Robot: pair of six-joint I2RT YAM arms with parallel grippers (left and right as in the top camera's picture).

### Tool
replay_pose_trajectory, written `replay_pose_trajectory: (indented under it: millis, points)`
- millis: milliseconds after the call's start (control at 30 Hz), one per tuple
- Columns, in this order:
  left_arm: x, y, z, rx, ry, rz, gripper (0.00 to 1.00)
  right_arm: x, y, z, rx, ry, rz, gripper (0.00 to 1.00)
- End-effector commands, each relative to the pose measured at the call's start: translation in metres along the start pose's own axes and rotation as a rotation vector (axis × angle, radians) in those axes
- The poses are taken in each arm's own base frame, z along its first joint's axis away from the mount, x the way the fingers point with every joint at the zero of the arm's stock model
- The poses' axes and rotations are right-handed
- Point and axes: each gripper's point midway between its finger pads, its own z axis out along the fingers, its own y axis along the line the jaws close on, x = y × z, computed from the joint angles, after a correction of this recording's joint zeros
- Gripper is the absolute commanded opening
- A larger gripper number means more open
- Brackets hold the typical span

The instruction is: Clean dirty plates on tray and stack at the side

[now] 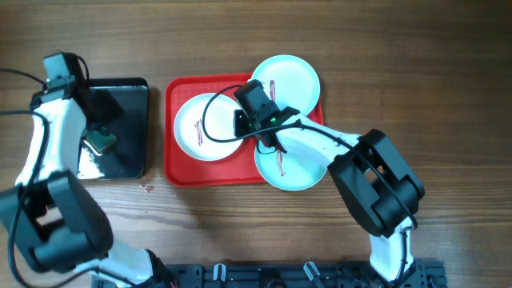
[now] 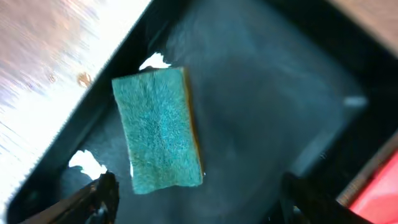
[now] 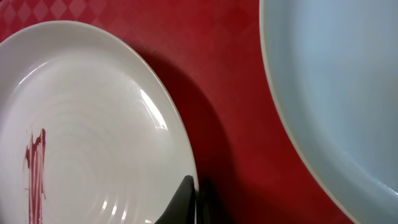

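The red tray (image 1: 180,164) holds a white plate (image 1: 196,124) with a purplish smear. One turquoise plate (image 1: 292,76) overlaps the tray's far right corner and another (image 1: 300,172) overlaps its near right edge; both are smeared. My right gripper (image 1: 242,122) is shut on the white plate's right rim, which shows in the right wrist view (image 3: 196,196) beside the plate (image 3: 87,124), the tray (image 3: 217,81) and a turquoise plate (image 3: 336,81). My left gripper (image 1: 96,132) is open above a teal sponge (image 2: 160,130), fingers (image 2: 199,202) either side of its near end.
A glossy black tray (image 1: 128,100) lies left of the red tray and holds the sponge (image 1: 100,142); it also shows in the left wrist view (image 2: 267,106). A small stain (image 1: 146,189) marks the wooden table. A black cable loops over the white plate.
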Motion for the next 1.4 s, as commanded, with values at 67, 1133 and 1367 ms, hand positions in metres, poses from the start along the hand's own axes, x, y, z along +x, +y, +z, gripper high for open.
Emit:
replay_pose_trajectory:
  millis: [67, 1133, 1367]
  points:
    - [0.001, 0.011, 0.032, -0.097, 0.021, -0.159, 0.74, 0.015, -0.01, 0.013, 0.031, 0.049, 0.005, 0.05]
    - [0.0, 0.027, 0.072, -0.17, 0.028, -0.178, 0.34, 0.016, -0.01, 0.013, 0.027, 0.056, 0.007, 0.04]
    - [0.004, 0.013, 0.063, -0.086, 0.063, -0.097, 0.04, 0.016, -0.009, 0.013, 0.026, 0.055, 0.007, 0.04]
